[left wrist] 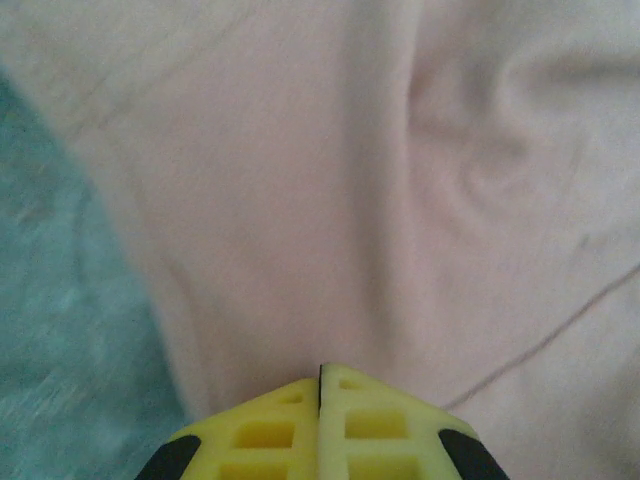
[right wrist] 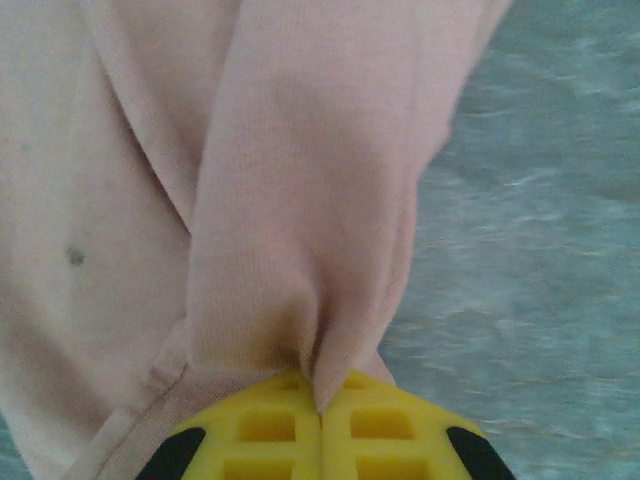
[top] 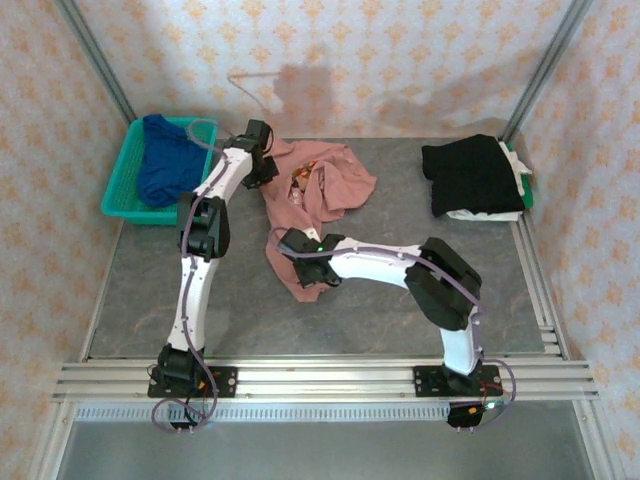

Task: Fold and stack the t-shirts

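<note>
Grey surface (top: 250,320) carries everything.

Pink t-shirt (top: 325,185) lies crumpled mid-surface, far of centre. It is unfolded, and one long strip trails toward the near edge. It looks like the shirt being worked now, and it needs spreading flat before any fold.

Black t-shirt (top: 470,175) sits far right, roughly squared and folded, on top of some pale cloth (top: 490,213). That is probably the stack spot, kept well apart from the work area so the pile doesn't get dragged.

Teal basket (top: 130,214) is at far left. Blue t-shirt (top: 165,165) is bunched inside it, spilling a bit over the rim. It looks unfolded and waiting its turn.

Right fingers (right wrist: 380,395) are clamped on the pink t-shirt, with a tuck of fabric gathered into the seam between them, at the near trailing strip. Grabbing an end like this likely gives a handle to pull the cloth straight.

Left fingers (left wrist: 385,395) are pressed together with no gap, tips right at the pink cloth on its far-left side near the basket. I can't tell whether any fabric is actually caught.

Two holds at opposite ends suggest a stretch-out or lift to flatten. There's a risk the left side slips free if nothing is pinched.
</note>
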